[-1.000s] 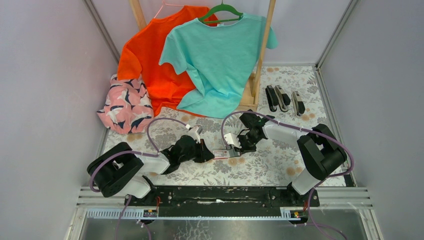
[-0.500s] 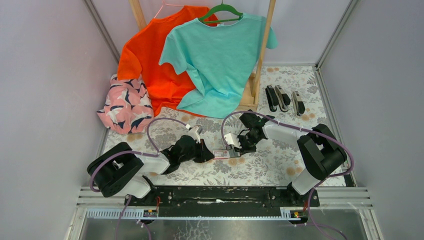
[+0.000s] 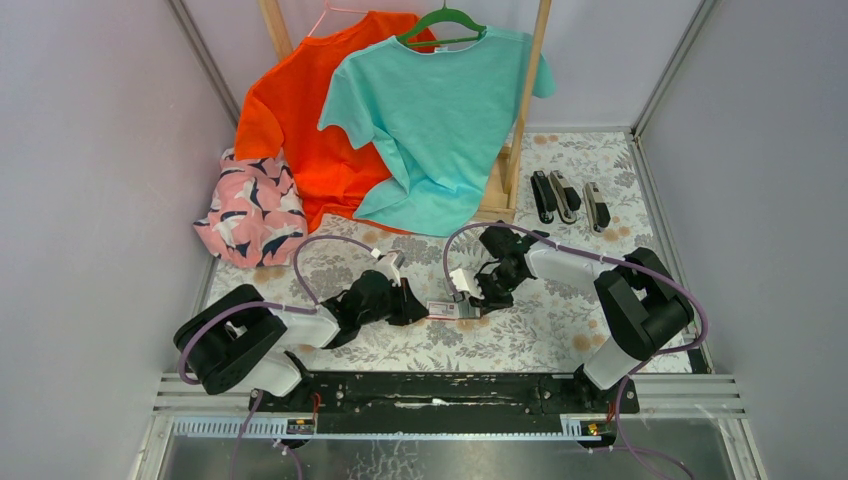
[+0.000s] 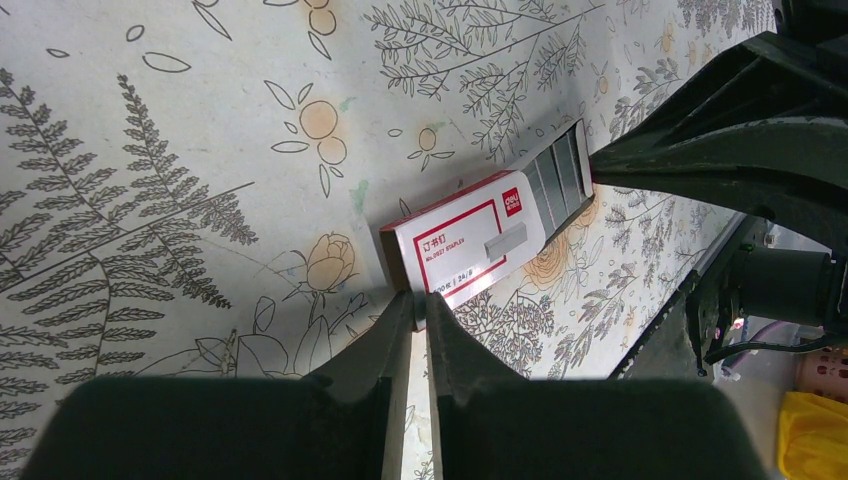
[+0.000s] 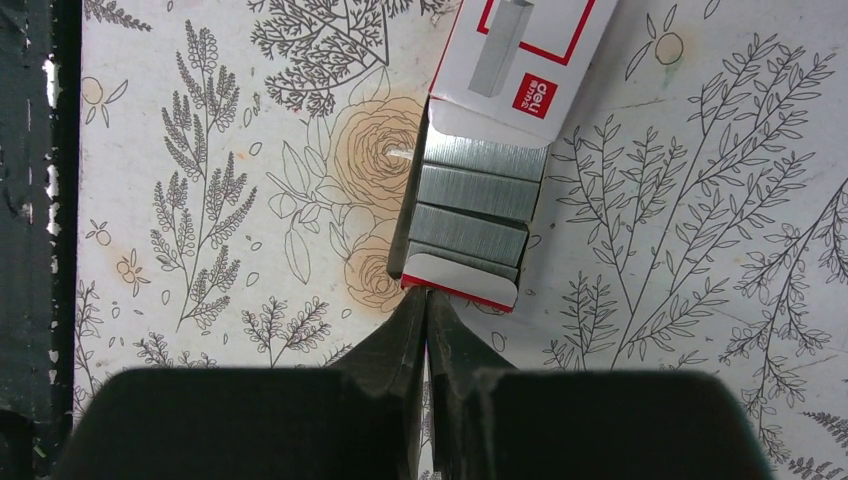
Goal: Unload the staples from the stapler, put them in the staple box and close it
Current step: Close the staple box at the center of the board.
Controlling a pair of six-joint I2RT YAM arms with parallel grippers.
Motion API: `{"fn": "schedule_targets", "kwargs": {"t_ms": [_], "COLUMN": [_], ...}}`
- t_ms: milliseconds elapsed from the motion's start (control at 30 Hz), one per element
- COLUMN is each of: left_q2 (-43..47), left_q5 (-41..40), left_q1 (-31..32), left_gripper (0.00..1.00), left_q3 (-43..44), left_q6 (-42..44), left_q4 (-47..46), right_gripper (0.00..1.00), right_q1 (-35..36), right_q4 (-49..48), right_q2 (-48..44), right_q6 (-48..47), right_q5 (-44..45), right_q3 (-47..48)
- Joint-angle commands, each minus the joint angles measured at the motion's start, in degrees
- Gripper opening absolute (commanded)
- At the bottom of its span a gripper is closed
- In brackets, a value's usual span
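**Staple box held between two tools, tray part-way out**

- Left tool (image 4: 418, 308): clenched. Its fingertips pinch the near short edge of the box (image 4: 462, 245).
- Right tool (image 5: 428, 302): clenched. Its tips nip the end flap of the tray (image 5: 462, 277), which is white with a red rim.
- Box: a white card sleeve with a red frame and printed label. It lies flat on the surface (image 3: 520, 335), between the two tools, which face each other across it.
- Tray: it sticks out of the sleeve's end on the right tool's side, with its top open.
- Staples (image 5: 478, 190): silvery strips packed side by side across the exposed tray. Four rows show, and all of them lie inside the tray.
- Surface: covered in a pale floral print with tan roses and grey leaves.
- Staplers (image 3: 565, 197): three, black, lying side by side at the far right of the surface. They are well apart from both tools and near the foot of the rack (image 3: 527, 90).
- Rack: wooden, carrying an orange shirt (image 3: 300, 130) and a teal shirt (image 3: 430, 110) on hangers.
- Cloth (image 3: 250, 212): a pink patterned bundle at the far left, just beside the orange shirt's hem.
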State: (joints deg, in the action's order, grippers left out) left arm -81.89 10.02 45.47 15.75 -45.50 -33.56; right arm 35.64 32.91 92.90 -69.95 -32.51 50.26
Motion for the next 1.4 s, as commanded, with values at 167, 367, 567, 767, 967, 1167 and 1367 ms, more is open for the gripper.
{"fn": "schedule_targets", "kwargs": {"t_ms": [167, 367, 567, 767, 967, 1167, 1367], "left_q2": [4.89, 14.00, 21.90, 27.92, 21.96, 8.43, -0.65], "left_q5": [-1.39, -3.59, -2.38, -2.41, -1.46, 6.71, 5.13], "left_q1": [-0.05, -0.12, -0.11, -0.21, -0.19, 0.39, 3.22], "left_gripper": [0.29, 0.47, 0.58, 0.98, 1.00, 0.96, 0.93], "left_q3": [-0.18, -1.33, -2.95, -11.20, -20.85, -20.59, -19.51], "left_q6": [1.93, 5.09, 13.39, 19.97, 23.97, 33.57, 41.47], "left_q4": [2.36, 6.82, 2.13, -18.33, -43.98, -55.71, -57.76], "right_gripper": [0.12, 0.15, 0.36, 0.78, 0.99, 0.99, 1.00], "right_q1": [-0.15, -2.47, -2.94, -2.86, -2.33, -0.84, 1.79], "right_q4": [0.18, 0.42, 0.70, -2.56, -7.49, -12.35, -14.25], "right_q2": [-4.51, -7.03, -13.61, -16.34, -13.83, -11.54, -7.94], "right_q6": [1.39, 1.66, 0.18, 4.04, 5.30, 7.44, 9.06], "right_q5": [-0.68, -1.59, -12.03, -16.11, -10.71, -7.43, -3.26], "right_q3": [1.88, 1.89, 0.37, -2.44, -5.23, -7.28, -6.81]}}
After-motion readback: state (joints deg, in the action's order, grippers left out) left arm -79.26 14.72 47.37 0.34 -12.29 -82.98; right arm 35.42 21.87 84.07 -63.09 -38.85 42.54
